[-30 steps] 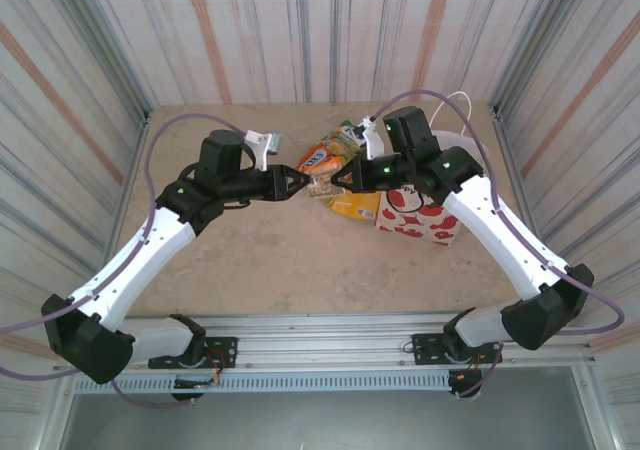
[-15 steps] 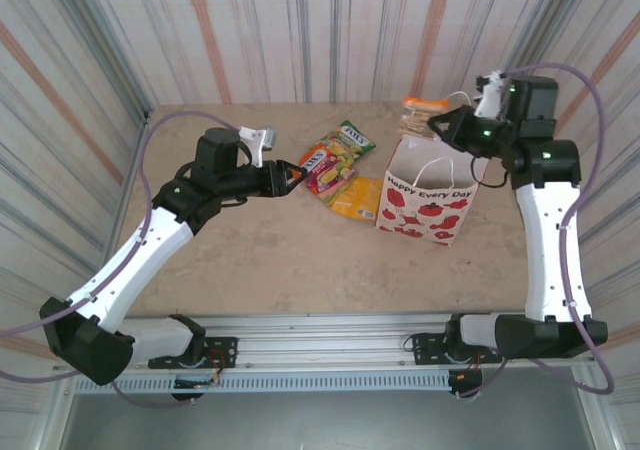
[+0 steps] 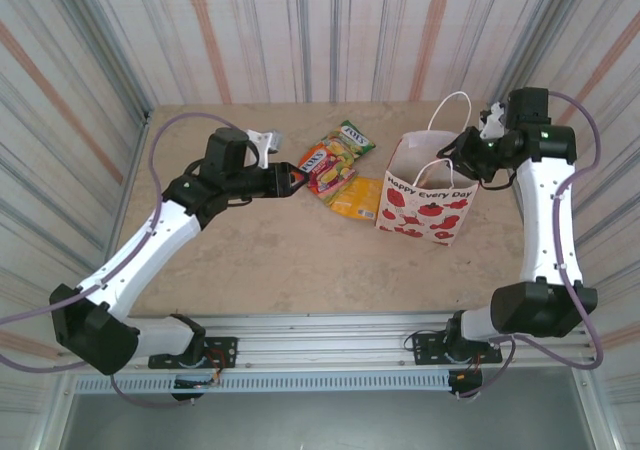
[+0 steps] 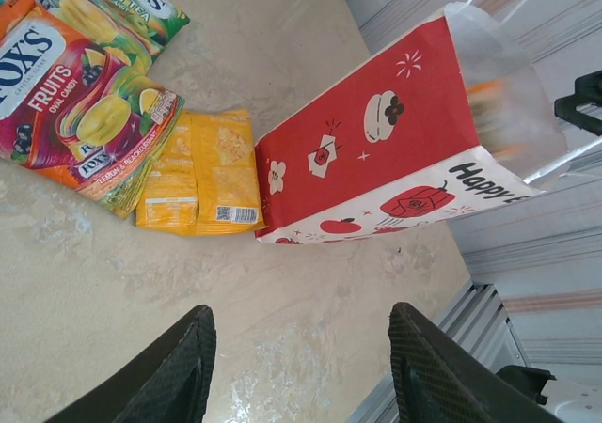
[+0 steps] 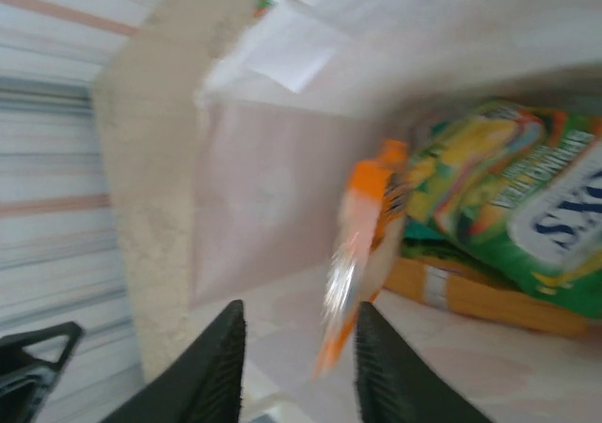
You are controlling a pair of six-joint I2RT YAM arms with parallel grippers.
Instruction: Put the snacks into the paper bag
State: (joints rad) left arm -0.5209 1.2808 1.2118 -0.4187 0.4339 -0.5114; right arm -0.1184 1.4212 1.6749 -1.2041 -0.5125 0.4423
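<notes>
The white paper bag [image 3: 425, 206] with red apples stands open at the table's right. My right gripper [image 3: 447, 151] hangs over its mouth, open. In the right wrist view a blurred orange packet [image 5: 362, 254] hangs loose between the parted jaws of my right gripper [image 5: 299, 367], inside the paper bag [image 5: 254, 207]. A green Fox's packet [image 5: 508, 197] and an orange-yellow one [image 5: 480, 296] lie in the bag. On the table lie a red-orange Fox's packet [image 3: 322, 165], a green one [image 3: 350, 135] and an orange-yellow packet [image 3: 358, 197]. My left gripper [image 3: 297, 181] is open beside them.
In the left wrist view the paper bag's red side [image 4: 376, 150] stands right of the orange-yellow packets [image 4: 198, 174], with the Fox's packets [image 4: 75, 113] at upper left and my left gripper [image 4: 301, 367] over bare table. Striped walls enclose the table; a metal rail [image 3: 320, 355] runs along its near edge.
My right arm took an orange packet from my left gripper, swung over the bag and opened; the packet is loose inside the bag. The left gripper stayed by the pile.
</notes>
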